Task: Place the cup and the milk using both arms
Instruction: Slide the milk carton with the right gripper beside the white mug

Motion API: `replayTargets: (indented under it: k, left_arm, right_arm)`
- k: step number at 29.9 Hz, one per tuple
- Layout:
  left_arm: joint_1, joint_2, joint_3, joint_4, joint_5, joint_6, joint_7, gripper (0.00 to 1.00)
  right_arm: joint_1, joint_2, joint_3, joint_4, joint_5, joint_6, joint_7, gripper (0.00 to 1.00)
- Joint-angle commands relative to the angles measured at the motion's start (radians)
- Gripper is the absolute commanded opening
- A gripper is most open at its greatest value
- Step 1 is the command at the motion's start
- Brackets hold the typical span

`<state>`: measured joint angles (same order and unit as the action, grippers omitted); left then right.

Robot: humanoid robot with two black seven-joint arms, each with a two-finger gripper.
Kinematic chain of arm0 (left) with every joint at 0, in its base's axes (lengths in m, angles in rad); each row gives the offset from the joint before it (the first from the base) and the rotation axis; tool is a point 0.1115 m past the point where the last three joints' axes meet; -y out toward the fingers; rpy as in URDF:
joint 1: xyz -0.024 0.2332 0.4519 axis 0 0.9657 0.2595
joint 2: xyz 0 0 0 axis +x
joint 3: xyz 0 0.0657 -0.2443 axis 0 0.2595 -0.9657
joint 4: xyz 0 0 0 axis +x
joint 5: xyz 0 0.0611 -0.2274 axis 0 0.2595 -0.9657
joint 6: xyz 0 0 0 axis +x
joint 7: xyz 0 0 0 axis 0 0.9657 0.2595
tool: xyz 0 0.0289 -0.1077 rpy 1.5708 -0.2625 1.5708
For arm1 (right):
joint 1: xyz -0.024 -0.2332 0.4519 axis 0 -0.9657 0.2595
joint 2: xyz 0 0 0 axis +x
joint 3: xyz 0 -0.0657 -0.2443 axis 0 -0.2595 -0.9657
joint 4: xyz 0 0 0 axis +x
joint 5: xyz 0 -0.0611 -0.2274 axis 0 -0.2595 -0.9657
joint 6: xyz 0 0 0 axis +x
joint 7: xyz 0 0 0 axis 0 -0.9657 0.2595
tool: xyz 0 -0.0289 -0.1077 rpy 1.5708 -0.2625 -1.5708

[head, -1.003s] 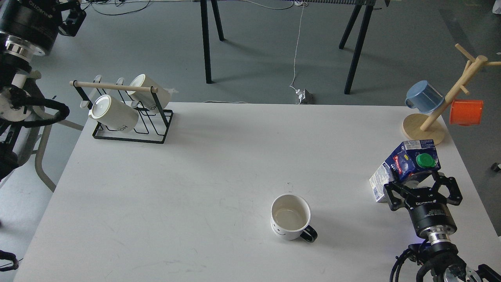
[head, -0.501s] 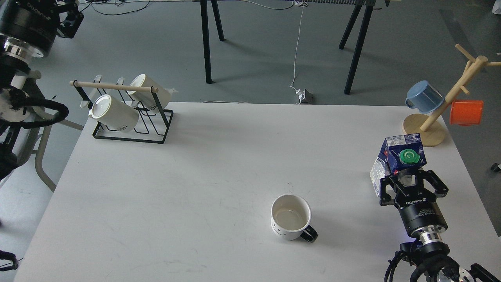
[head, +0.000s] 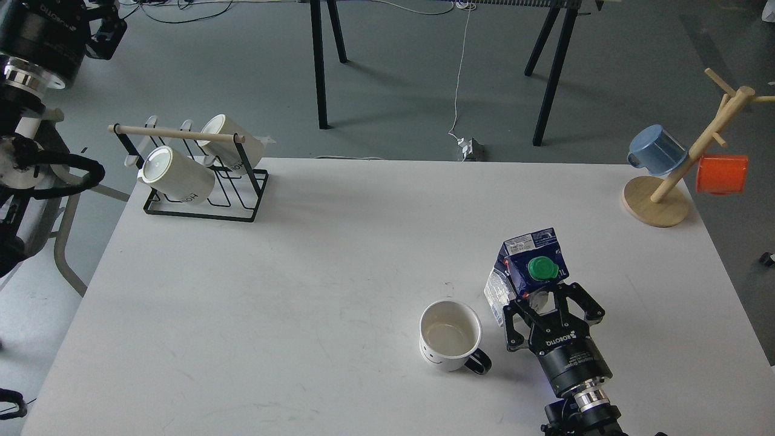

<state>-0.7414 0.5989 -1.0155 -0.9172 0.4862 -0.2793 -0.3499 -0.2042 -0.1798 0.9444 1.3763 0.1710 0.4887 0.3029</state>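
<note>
The cup, white with a black handle and a small smiley face, stands upright on the white table, front centre. The milk, a dark blue and white carton with a green cap, is held just right of the cup by my right gripper, which is shut on its lower part. Whether the carton touches the table is hidden by the gripper. My left gripper is at the top left corner, off the table, dark; its fingers cannot be told apart.
A black wire rack with two cream mugs stands at the back left. A wooden mug tree with a blue mug and an orange mug stands at the back right. Black table legs and cables lie beyond.
My right gripper has carried the milk from the table's right edge leftward to just beside the cup. The cup has not moved. The left arm has barely shifted.
</note>
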Motion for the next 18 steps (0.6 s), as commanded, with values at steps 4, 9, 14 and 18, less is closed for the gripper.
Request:
replayTargets:
  k: [4,9,14,18]
  left_arm:
    - [-0.001,0.002,0.000,0.000,0.000,-0.001,0.000,0.99]
    - [0.001,0.001,0.000,0.000,0.000,-0.001,-0.001,0.99]
    - [0.005,0.001,0.000,0.000,0.000,-0.001,-0.001,0.99]
    - [0.007,0.002,0.000,0.000,0.000,-0.001,-0.001,0.99]
  right_arm:
    - [0.052,0.039,-0.102,-0.036,-0.011,0.000,0.001,0.52]
    - [0.062,0.056,-0.131,-0.059,-0.025,0.000,0.001,0.52]
    - [0.062,0.054,-0.131,-0.062,-0.025,0.000,0.001,0.52]
    - [0.062,0.052,-0.133,-0.068,-0.027,0.000,0.001,0.53]
